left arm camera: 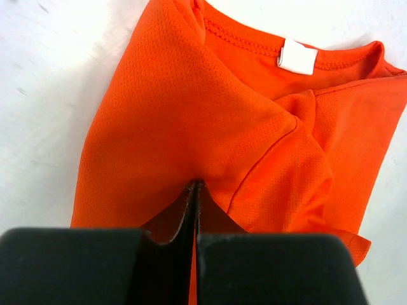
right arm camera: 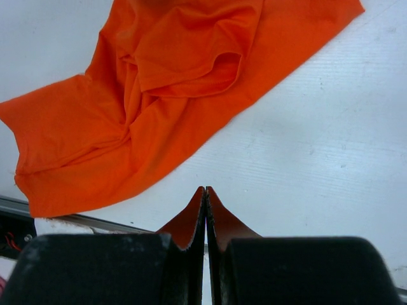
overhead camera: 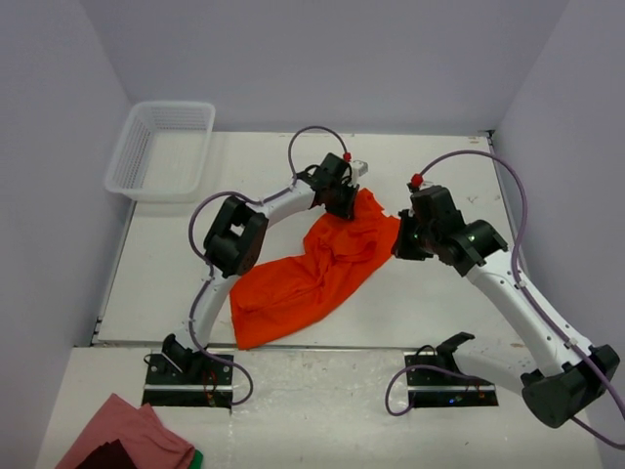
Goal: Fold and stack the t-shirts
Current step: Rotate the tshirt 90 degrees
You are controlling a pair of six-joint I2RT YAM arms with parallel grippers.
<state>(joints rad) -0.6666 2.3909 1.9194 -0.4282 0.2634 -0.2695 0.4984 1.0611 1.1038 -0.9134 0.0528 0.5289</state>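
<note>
One bright orange-red t-shirt lies crumpled in the middle of the white table, stretched from far right to near left. My left gripper is at its far end by the collar. In the left wrist view the gripper is shut on a fold of the t-shirt, with the white neck label just beyond. My right gripper is beside the shirt's right edge. In the right wrist view the gripper is shut and empty over bare table, with the t-shirt ahead and to the left.
A white plastic basket stands at the far left corner. A pink cloth pile with a dark piece and a green bit lies off the table at the near left. The table's front edge runs just past the shirt's near end.
</note>
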